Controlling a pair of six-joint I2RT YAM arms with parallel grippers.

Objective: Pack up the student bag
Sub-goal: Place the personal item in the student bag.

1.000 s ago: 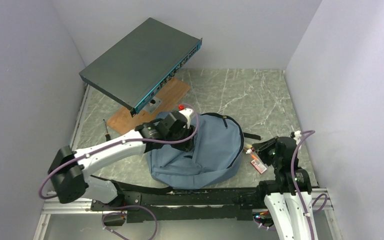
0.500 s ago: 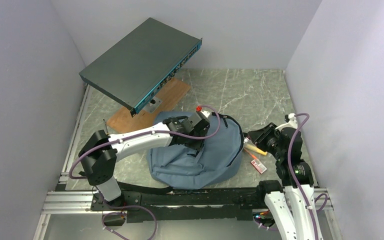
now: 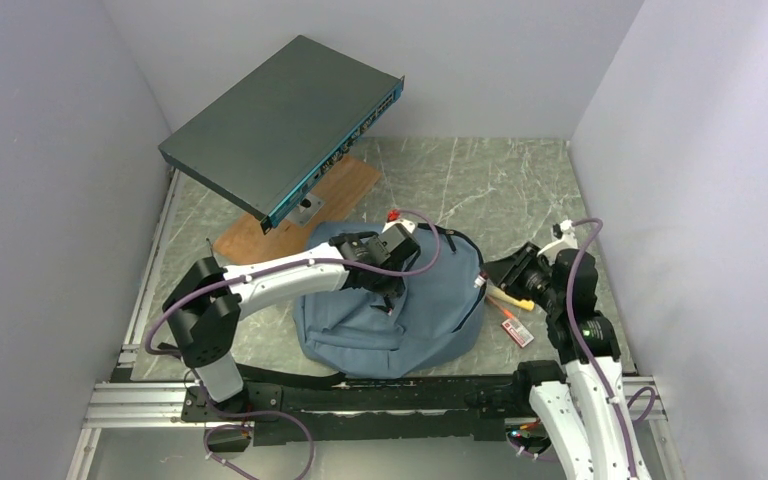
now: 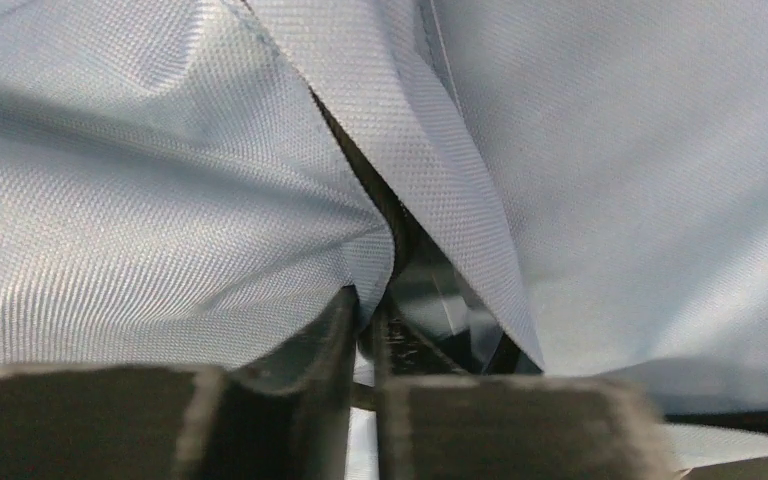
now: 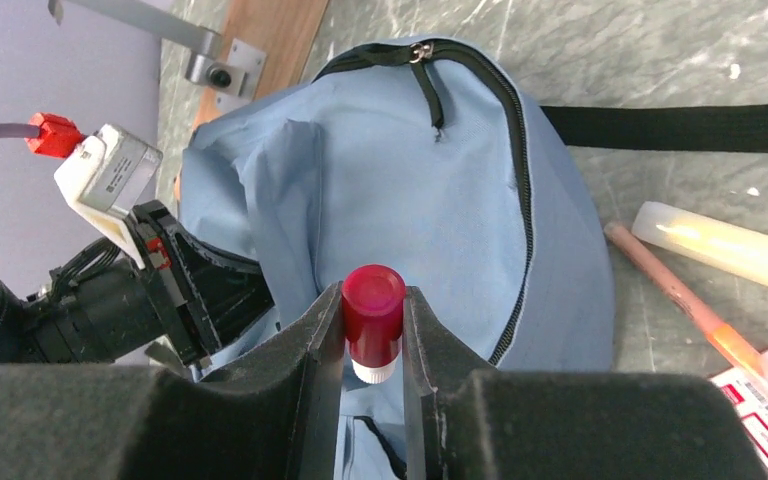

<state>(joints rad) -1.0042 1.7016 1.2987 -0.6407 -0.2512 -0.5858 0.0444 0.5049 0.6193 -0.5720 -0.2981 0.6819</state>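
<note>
While outstretched left claw (image 4: 365,312) pinches student bag (image 3: 422,322) fabric, raised right claw (image 5: 373,300) grips red-capped tube (image 5: 373,325).

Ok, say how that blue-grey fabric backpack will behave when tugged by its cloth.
Likely floppy: the soft blue-grey fabric backpack folds and creases around the left pincer. Probably only the pinched fold lifts, since the rest lies slumped flat.

Nothing is showing clearly enough to be read. A red-and-white packet (image 5: 765,400) lying on the counter (image 5: 660,60) is carrying small print, and a white module (image 5: 110,175) is wearing a grey label, both blurring past legibility.
</note>
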